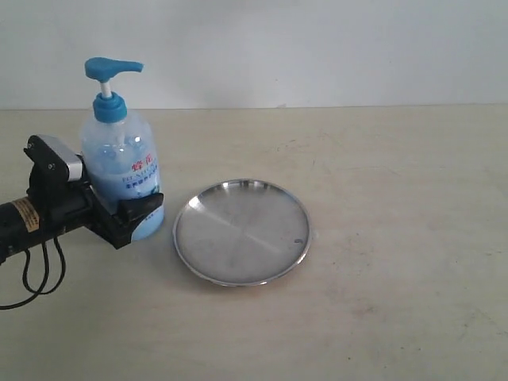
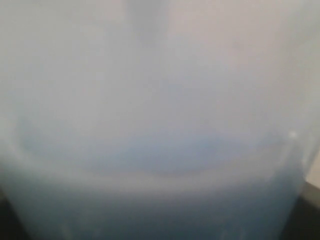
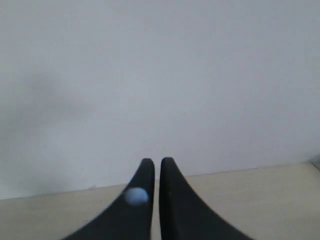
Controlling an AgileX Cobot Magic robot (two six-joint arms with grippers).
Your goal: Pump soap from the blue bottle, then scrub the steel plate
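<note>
The blue bottle [image 1: 121,163] stands upright at the left of the table, its teal pump head [image 1: 111,70] up and its spout toward the right. Pale blue soap [image 1: 107,155] shows through its clear wall. My left gripper [image 1: 136,208] is shut on the bottle's lower body; one black finger lies across the front and the other is hidden behind. In the left wrist view the bottle wall [image 2: 160,150] fills the picture as a blur. The steel plate [image 1: 238,230] lies just right of the bottle, with a dark speck [image 1: 298,240] near its rim. My right gripper [image 3: 157,167] is shut and holds nothing; a pale blue blob [image 3: 136,196] sits on one finger.
The beige table [image 1: 397,198] runs back to a white wall [image 1: 317,48]. A black cable loop [image 1: 40,274] hangs under my left arm. The right arm is outside the exterior view; its camera faces the wall and the table's far edge.
</note>
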